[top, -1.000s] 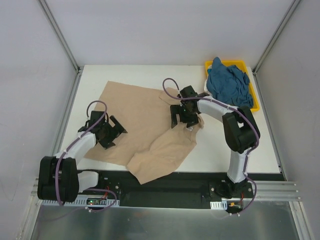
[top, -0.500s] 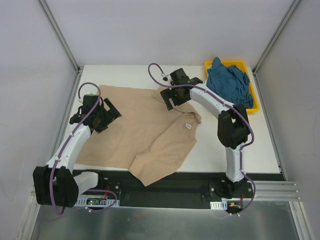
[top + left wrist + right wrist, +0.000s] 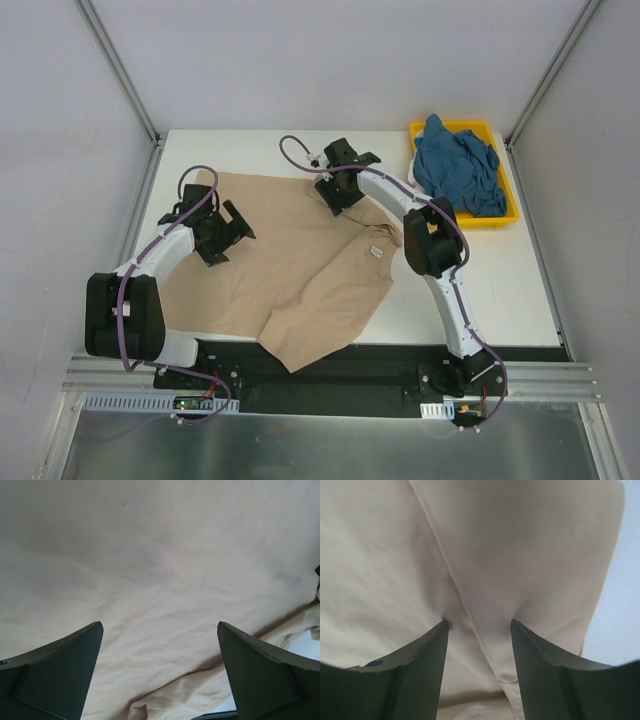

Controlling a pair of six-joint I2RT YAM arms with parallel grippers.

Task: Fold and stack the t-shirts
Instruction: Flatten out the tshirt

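Far-stretched right gripper hovers part open over tan t-shirt; left gripper hovers spread

- The tan t-shirt is lying spread on the white tabletop, beneath the left end effector and right end effector.
- A yellow tray is sitting right of them.

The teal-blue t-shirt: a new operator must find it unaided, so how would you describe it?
Look to the far right corner of the white table, where a yellow plastic tray sits. The crumpled teal-blue cotton t-shirt is heaped inside it, unlike the tan-beige cotton t-shirt spread flat on the table.
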